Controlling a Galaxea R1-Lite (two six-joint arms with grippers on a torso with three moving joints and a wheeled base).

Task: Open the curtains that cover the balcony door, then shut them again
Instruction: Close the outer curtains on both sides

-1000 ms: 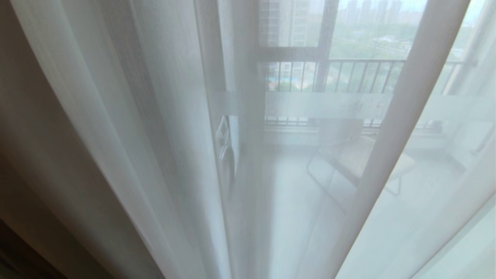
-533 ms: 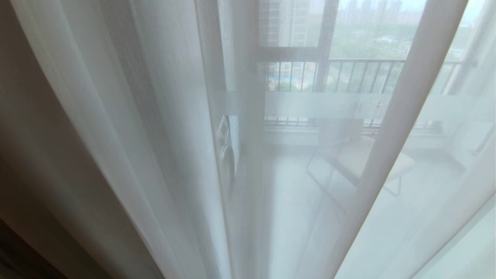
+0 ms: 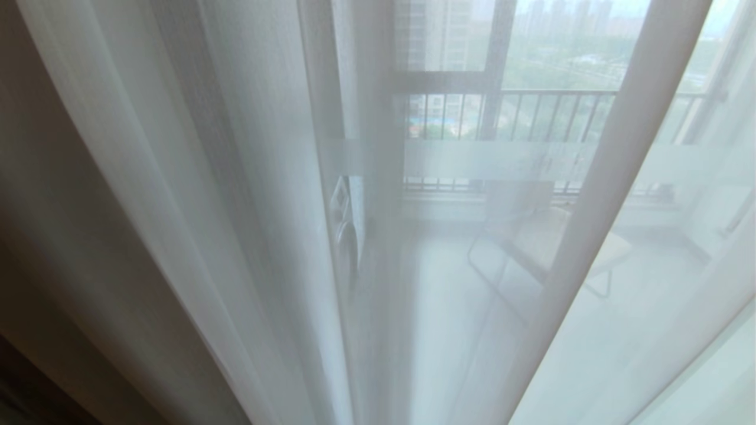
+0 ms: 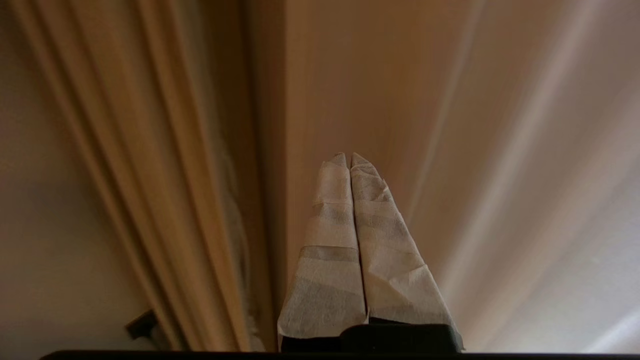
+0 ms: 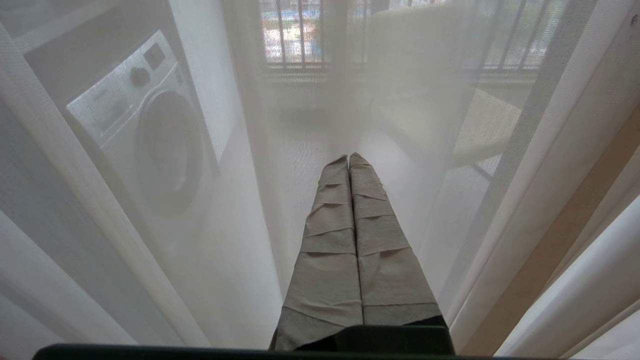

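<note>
Curtains (image 3: 236, 195) hang drawn in front of us, white sheers veiling the balcony door (image 3: 496, 159) and its frosted band. Our left gripper (image 4: 350, 159) is clenched on nothing, pointing at the beige drape folds — our right gripper (image 5: 349, 159), equally clenched and empty, faces the sheer, a washing machine (image 5: 145, 140) showing through.

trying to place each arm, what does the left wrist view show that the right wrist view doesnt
Only the left wrist view: the thick beige drape in folds, and the left gripper, jaws shut and empty.

Only the right wrist view: a washing machine, balcony railing and a chair seen through the fabric, and the right gripper, jaws shut and empty.

Both: the white sheer curtain hanging ahead of tape-wrapped jaws.
</note>
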